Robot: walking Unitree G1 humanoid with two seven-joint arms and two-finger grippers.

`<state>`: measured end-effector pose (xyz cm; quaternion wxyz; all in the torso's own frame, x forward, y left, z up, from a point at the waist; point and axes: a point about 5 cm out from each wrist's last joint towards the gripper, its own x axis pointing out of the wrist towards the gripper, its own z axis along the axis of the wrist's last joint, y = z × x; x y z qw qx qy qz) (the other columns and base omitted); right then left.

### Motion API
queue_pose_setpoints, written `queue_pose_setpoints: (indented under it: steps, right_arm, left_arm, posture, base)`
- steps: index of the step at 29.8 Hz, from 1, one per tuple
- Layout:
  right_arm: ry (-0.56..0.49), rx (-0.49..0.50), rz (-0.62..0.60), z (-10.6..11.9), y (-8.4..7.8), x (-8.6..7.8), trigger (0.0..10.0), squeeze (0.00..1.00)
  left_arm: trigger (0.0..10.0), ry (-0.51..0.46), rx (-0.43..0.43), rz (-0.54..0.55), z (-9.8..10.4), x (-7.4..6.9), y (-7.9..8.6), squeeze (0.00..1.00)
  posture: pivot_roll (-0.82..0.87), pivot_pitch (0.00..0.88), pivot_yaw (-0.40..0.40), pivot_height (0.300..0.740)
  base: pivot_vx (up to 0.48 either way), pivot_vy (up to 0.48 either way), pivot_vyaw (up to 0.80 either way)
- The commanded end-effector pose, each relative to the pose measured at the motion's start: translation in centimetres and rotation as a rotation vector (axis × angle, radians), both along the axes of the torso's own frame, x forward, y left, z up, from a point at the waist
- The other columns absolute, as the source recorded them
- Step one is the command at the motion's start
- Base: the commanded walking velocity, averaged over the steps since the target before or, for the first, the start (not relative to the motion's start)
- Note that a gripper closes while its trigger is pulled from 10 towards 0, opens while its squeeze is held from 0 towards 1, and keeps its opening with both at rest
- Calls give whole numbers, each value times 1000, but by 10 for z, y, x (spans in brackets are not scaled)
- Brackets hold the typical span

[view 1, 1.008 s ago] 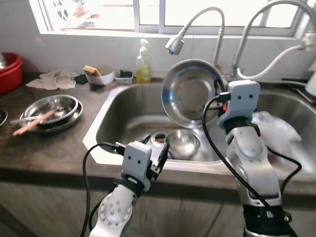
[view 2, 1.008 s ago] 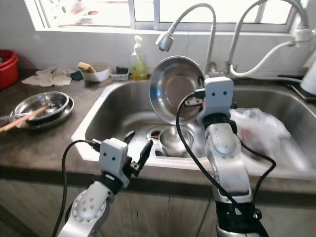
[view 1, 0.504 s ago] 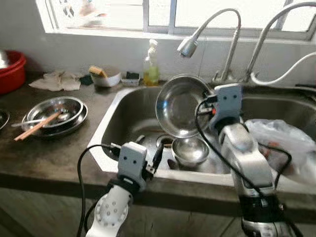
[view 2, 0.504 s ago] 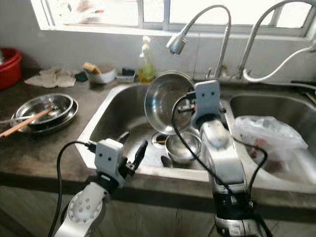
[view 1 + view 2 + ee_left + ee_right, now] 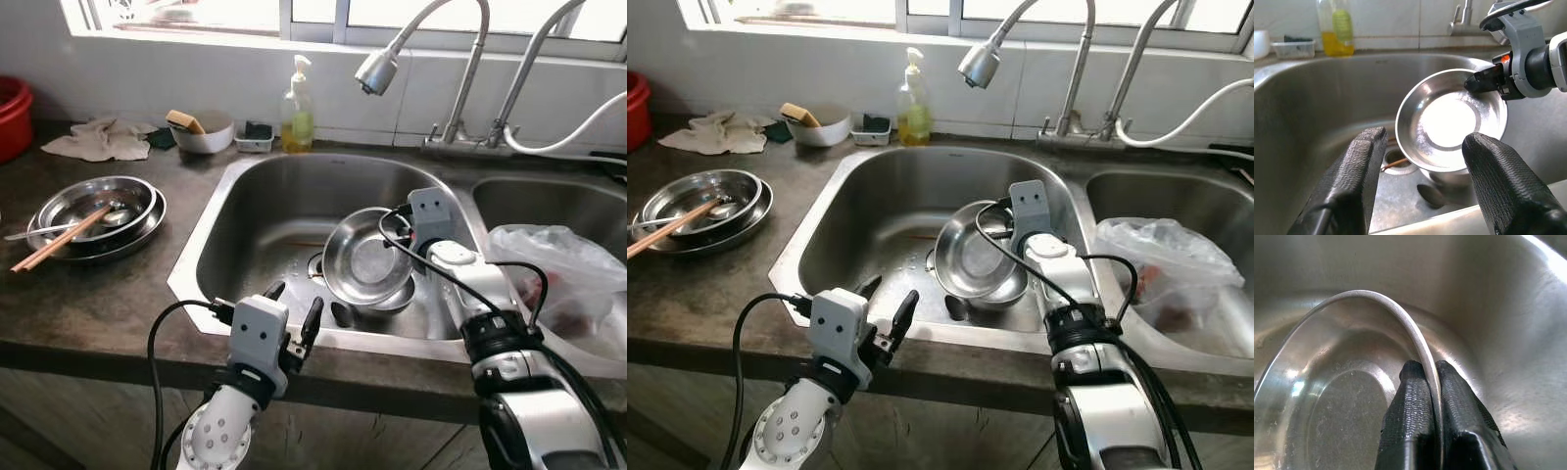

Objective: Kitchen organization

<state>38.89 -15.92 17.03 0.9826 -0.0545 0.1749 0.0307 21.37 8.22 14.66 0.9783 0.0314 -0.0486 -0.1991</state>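
Right claw (image 5: pixel 404 232) pinches the rim of a steel pan (image 5: pixel 361 258), both fingers (image 5: pixel 1411 411) closed on the thin edge, holding it tilted low inside the sink (image 5: pixel 211 230). Directly beneath the pan sits a bowl (image 5: pixel 388 299) near the drain, so the tilt likely serves to nest or rest the pan against it. Left claw (image 5: pixel 291 313) hovers at the sink's front edge, fingers (image 5: pixel 1359 169) spread wide and holding nothing, seemingly ready to assist. Well to its left on the bench (image 5: pixel 88 294) lie stacked plates (image 5: pixel 98 215) with chopsticks (image 5: pixel 54 240) across them, apparently awaiting their turn. A plastic bag (image 5: pixel 558 269) lies in the basin to the right claw's right.
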Motion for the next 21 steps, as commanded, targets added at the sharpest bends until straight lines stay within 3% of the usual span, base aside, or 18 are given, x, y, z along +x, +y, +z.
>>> queue_pose_setpoints:
  steps: [1,2,3,4,5,12,13,14,16,17,21]
  right_arm:
    - [-17,-5,-33,7,-8,3,10000,0]
    - [-12,-5,-35,5,-8,3,10000,0]
    - [-1,1,-35,3,-8,3,10000,82]
    - [10,2,-38,0,-8,2,10000,388]
    - [21,3,-41,-4,-8,0,10000,1000]
    - [-16,12,-63,-1,-11,0,10000,1000]
    - [-78,6,-55,7,-10,1,10000,110]
    - [-155,0,-57,18,-9,0,10000,0]
    - [-206,-3,-60,26,-9,-1,10000,0]
    - [-292,-2,-45,39,-6,-7,10000,0]
    - [-413,-5,-23,56,-3,-25,10000,0]
  left_arm:
    - [10000,-7,7,-5,4,-4,-1,0]
    - [10000,-5,6,-5,4,-5,-1,0]
    - [10000,-3,6,-6,4,-6,-1,0]
    - [10000,0,6,-7,3,-7,-2,0]
    - [10000,6,4,-9,3,-8,-3,0]
    - [10000,13,5,-10,3,-7,-3,0]
    - [10000,13,6,-9,3,-7,-3,0]
    - [10000,11,6,-6,3,-6,-2,0]
    - [10000,11,5,-4,4,-6,-2,0]
    - [10000,5,6,-5,4,-5,-3,0]
    - [10000,-2,6,-6,5,-2,-3,0]
  posture:
    - [62,125,-72,740]
    - [61,129,-72,740]
    - [61,131,-71,740]
    - [60,133,-70,740]
    - [60,135,-71,740]
    - [59,131,-68,740]
    - [59,130,-67,740]
    - [58,122,-67,740]
    - [57,119,-66,740]
    - [57,112,-66,740]
    - [55,91,-63,740]
  base:
    - [0,0,0]
    - [0,0,0]
    - [0,0,0]
    - [0,0,0]
    - [0,0,0]
    - [0,0,0]
    - [0,0,0]
    - [0,0,0]
    - [0,0,0]
    - [0,0,0]
    - [0,0,0]
